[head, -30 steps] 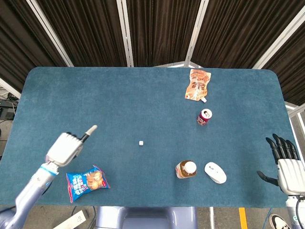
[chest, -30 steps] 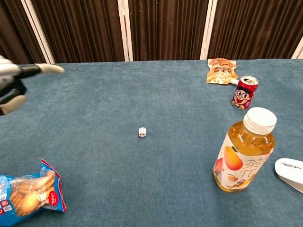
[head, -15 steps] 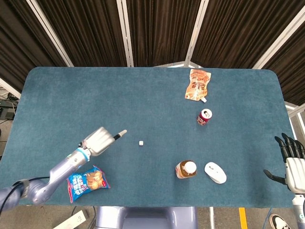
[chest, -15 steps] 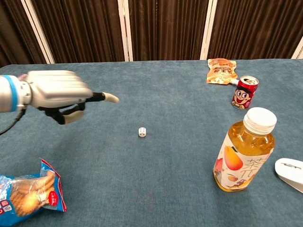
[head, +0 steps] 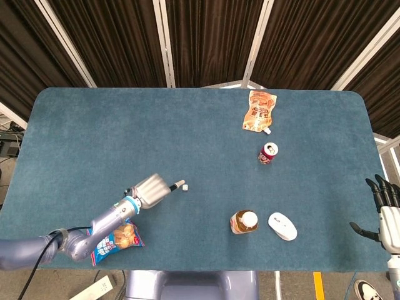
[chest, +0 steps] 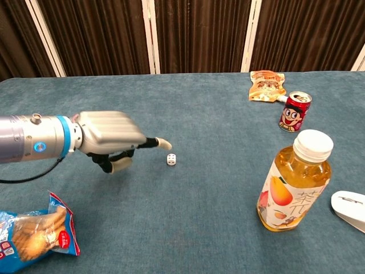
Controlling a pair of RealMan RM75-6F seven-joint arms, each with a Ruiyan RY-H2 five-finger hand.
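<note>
While the left hand (chest: 108, 138) hovers low over the blue table (head: 125, 125), one finger (chest: 157, 142) points straight out and the rest curl under the palm, holding nothing. The fingertip sits just beside the small white die (chest: 171, 159), which lies near the table centre; contact cannot be confirmed from either view.

The right hand (head: 386, 215) is over the table's right edge, fingers spread apart and empty.

Containers: a tea bottle (chest: 295, 181) stands upright with its white cap on and amber liquid inside. A red drink can (chest: 295, 111) stands upright farther back; whether it is opened cannot be told. An orange spouted pouch (chest: 267, 85) lies flat behind the can. A blue snack bag (chest: 34, 238) holding biscuits lies at the near left edge, under the left forearm in the head view.

A white mouse (head: 282, 225) rests just beside the bottle.

Dark pleated curtains (head: 206, 37) with pale metal posts back the table.
</note>
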